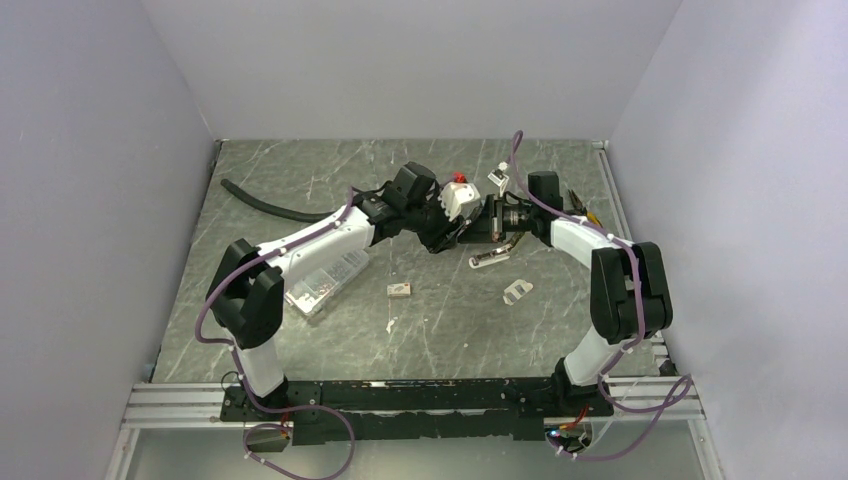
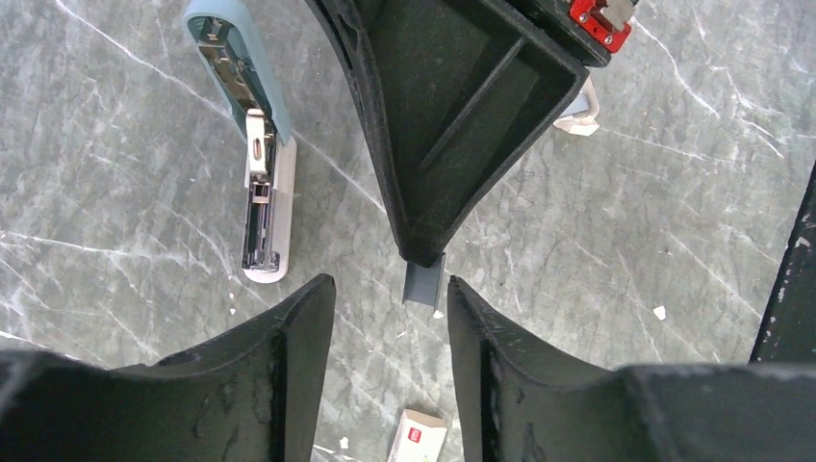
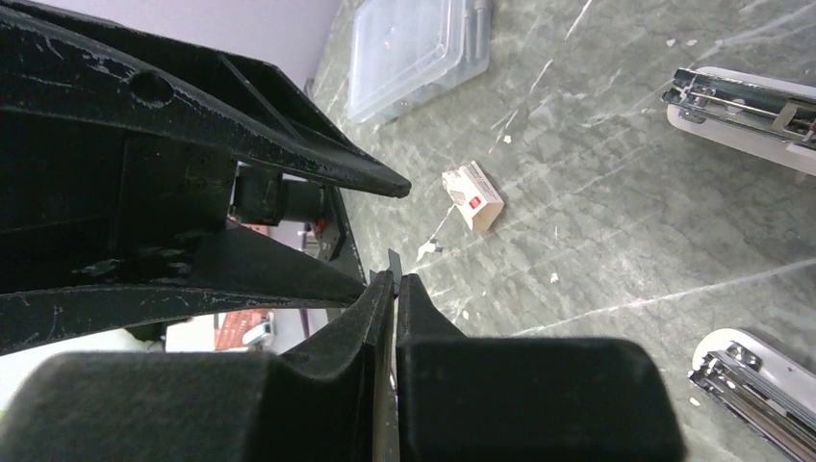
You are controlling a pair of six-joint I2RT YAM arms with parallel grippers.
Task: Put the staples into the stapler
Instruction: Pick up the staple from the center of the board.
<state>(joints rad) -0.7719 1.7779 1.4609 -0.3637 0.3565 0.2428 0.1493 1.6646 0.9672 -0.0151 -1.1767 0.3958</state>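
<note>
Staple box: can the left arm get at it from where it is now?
Likely yes. The staple box lies uncovered on the table, close to the open left gripper. Only the right gripper, shut on a grey strip at its fingertips, is near.

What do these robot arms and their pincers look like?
The left arm and right arm are white links with black joints, trailed by purple cables. The left gripper and right gripper each have two black, scuffed, wedge-shaped fingers.

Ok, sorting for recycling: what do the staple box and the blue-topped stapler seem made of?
Staple box: probably matte white cardboard, with creased edges and a printed red mark. Stapler: smooth blue and white shell, likely plastic; the shiny rail inside looks like metal.
</note>
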